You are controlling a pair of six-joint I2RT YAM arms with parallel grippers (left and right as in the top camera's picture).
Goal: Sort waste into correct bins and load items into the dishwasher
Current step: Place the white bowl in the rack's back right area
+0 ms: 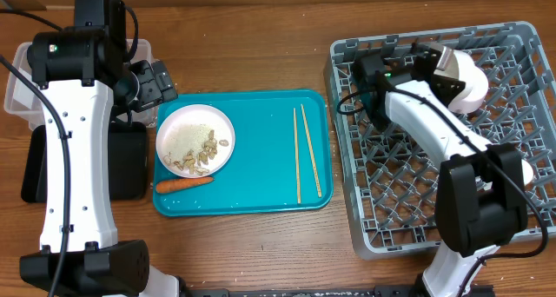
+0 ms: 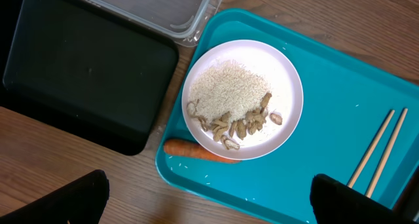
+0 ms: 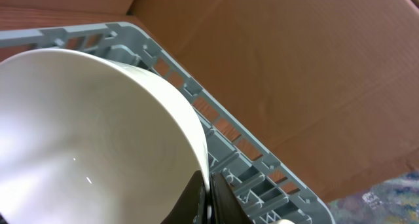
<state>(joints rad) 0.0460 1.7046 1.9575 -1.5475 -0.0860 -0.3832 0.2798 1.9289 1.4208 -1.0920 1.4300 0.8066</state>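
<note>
Right gripper (image 3: 208, 201) pinches the white bowl (image 3: 85, 132) by its rim (bowl tilted on edge), directly over the far side of the dish rack (image 3: 262, 178).

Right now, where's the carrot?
Overhead view: the carrot lies on the teal tray, in its front left corner, right by the rim of the plate of rice.
</note>
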